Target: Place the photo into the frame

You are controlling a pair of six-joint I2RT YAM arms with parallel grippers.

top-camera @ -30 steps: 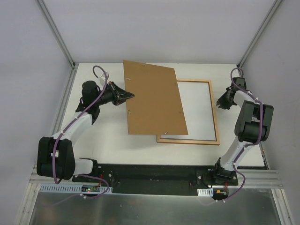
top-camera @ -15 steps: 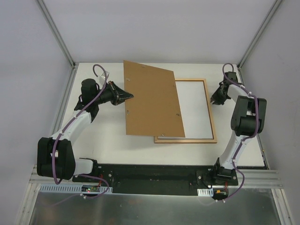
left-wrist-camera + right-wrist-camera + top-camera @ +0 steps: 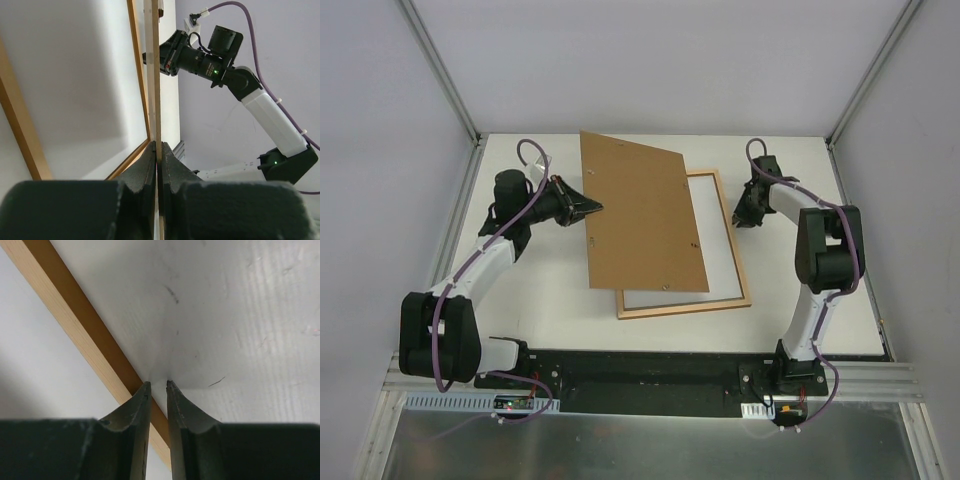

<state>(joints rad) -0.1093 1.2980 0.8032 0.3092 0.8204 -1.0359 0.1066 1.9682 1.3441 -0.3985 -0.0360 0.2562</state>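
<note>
The frame lies flat on the table, a thin orange-brown border around a plain white surface. No blue printed photo shows in any view. My left gripper is shut on the left edge of a brown backing board and holds it tilted up over the frame's left part. The left wrist view shows the board edge-on between my fingers. My right gripper rests on the frame's right border. In the right wrist view its tips are nearly together on the white surface beside the border.
The white table is ringed by grey walls and metal corner posts. My right arm shows in the left wrist view beyond the board. The black base rail runs along the near edge.
My right gripper has moved left and the frame has slid and turned left with it, further under the board. My left gripper and the board have barely moved.
</note>
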